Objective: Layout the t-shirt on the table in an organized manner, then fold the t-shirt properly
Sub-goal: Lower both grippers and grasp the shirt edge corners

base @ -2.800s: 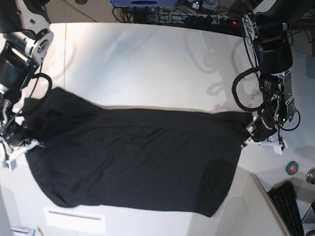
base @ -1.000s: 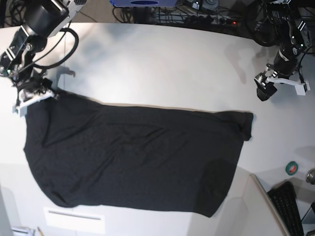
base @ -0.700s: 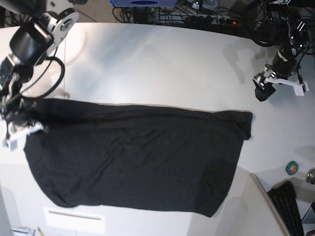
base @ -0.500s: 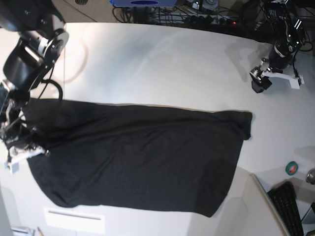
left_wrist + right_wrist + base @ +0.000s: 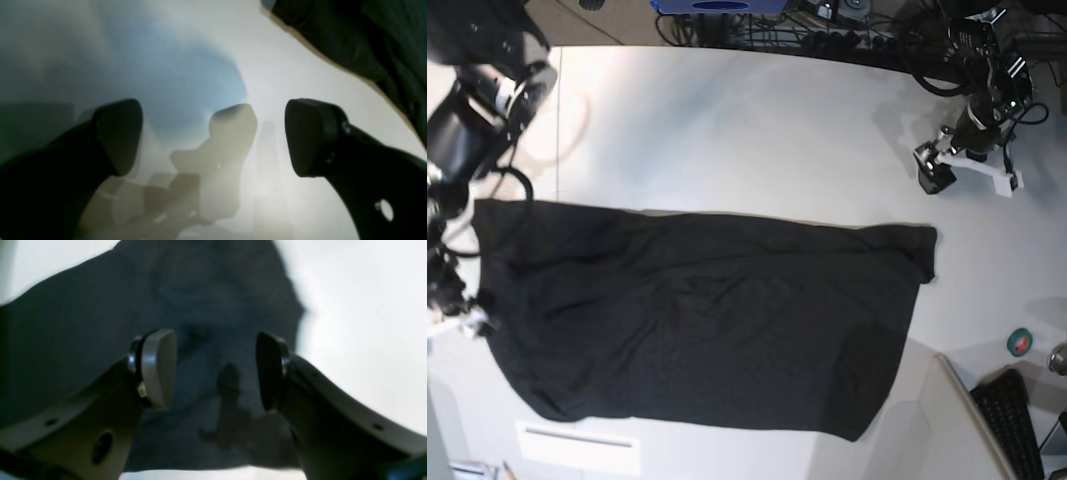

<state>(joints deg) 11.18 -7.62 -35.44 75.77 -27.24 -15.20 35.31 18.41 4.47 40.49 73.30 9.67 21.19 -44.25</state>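
Observation:
The black t-shirt lies spread flat across the off-white table, its long axis running left to right, with no print showing. My right gripper is at the shirt's left edge. In the right wrist view it stands open just above the dark cloth, nothing pinched between its fingers. My left gripper hovers beyond the shirt's far right corner. In the left wrist view it is wide open over bare table, with the shirt's edge at the top right.
A keyboard and a green tape roll sit at the near right. Cables run along the far edge. A white strip lies near the front edge below the shirt.
My right gripper carried the shirt's left corner toward the near side, flattening that edge, then opened and let go. My left arm drifted left and farther back, now open.

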